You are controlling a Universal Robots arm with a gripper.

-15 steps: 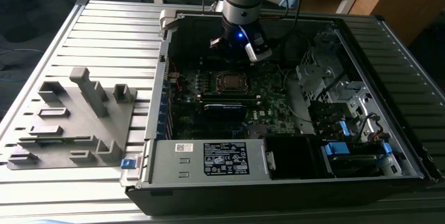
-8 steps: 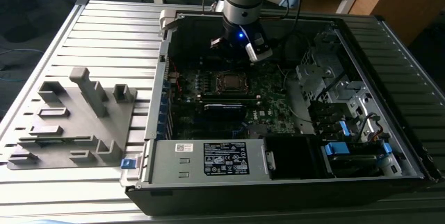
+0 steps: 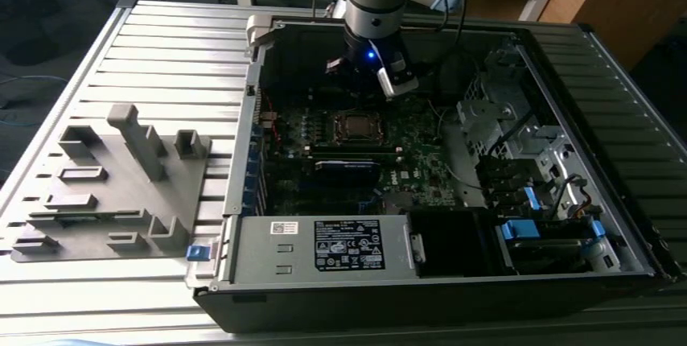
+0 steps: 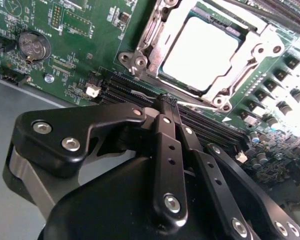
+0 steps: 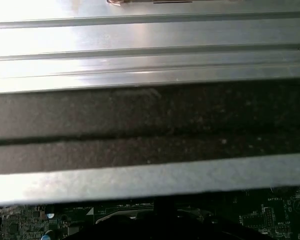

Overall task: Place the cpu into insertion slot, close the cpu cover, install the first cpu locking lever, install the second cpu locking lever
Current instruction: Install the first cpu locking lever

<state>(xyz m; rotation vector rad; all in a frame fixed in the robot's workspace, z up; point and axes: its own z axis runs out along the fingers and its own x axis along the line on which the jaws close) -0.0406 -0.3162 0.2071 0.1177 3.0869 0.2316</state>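
Note:
The cpu point(image 4: 200, 54) lies flat in the insertion slot point(image 3: 355, 126), its silver top glaring bright in the second wrist view. The silver cpu cover point(image 4: 252, 59) lies down around it, framing the chip through its square opening. My gripper point(image 4: 166, 103) hovers just off the socket's edge, over the long black card slots, its black fingers point(image 4: 170, 165) pressed together with nothing between them. In the exterior view the gripper point(image 3: 363, 88) hangs inside the open computer case, a little behind the socket. I cannot make out how the locking levers stand.
The open case point(image 3: 247, 201) lies on a slatted metal table. A black module with a blue glint point(image 3: 346, 166) sits in front of the socket, the power supply point(image 3: 322, 245) nearer still. A grey fixture point(image 3: 108, 193) stands at the exterior view's left. A coin battery point(image 4: 32, 45) sits on the board.

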